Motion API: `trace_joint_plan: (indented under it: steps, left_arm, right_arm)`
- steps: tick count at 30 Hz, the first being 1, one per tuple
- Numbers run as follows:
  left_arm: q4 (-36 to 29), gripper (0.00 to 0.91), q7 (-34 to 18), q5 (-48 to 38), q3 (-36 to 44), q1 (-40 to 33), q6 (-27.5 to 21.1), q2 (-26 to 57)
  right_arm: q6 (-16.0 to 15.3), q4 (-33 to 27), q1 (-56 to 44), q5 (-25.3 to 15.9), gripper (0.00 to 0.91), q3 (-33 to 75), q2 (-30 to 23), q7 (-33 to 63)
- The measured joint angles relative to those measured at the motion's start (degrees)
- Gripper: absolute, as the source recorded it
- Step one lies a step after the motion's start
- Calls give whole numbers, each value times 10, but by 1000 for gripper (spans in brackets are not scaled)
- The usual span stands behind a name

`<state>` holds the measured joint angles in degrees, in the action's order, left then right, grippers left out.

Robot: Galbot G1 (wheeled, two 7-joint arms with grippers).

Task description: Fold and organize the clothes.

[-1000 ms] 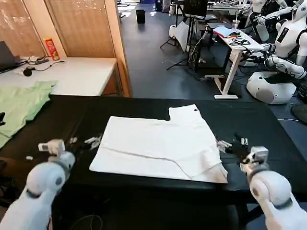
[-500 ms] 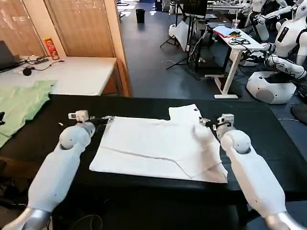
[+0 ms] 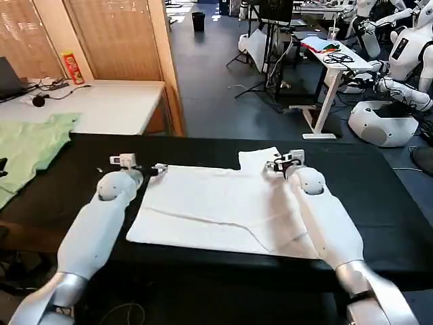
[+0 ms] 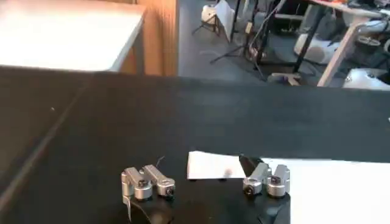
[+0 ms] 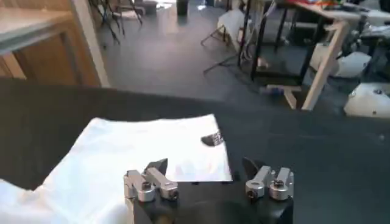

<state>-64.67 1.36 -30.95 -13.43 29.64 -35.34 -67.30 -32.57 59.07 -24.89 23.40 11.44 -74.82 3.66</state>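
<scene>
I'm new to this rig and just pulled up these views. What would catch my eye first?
A white T-shirt, partly folded, lies spread on the black table and draws the eye at once. Both arms reach over it: the left gripper at its far left corner, the right gripper at the far right flap, both with jaws open. A pale green garment lies off at the table's left end.

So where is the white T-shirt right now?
In the head view the white T-shirt lies flat mid-way along the black table, with the left gripper and right gripper at its far corners.
</scene>
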Motion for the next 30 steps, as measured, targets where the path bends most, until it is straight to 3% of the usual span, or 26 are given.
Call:
trace_joint_plan:
  steps: [3, 5, 14, 22, 30]
  left_arm:
    - [12, 185, 3, 5, 0, -4, 13, -4]
    - [17, 176, 6, 5, 0, -7, 14, -6]
    - [22, 146, 19, 18, 2, -11, 18, -20]
    - [19, 78, 25, 33, 3, -11, 22, -21]
    - [-35, 68, 14, 6, -4, 15, 10, 6]
  right_arm:
    - [0, -6, -1, 0, 546, 4, -1, -1]
    - [0, -8, -2, 0, 419, 6, -2, -2]
    - [4, -6, -8, 2, 107, 22, 0, -7]
    - [21, 35, -31, 22, 78, 20, 19, -14]
    - [41, 147, -84, 55, 78, 19, 78, -24]
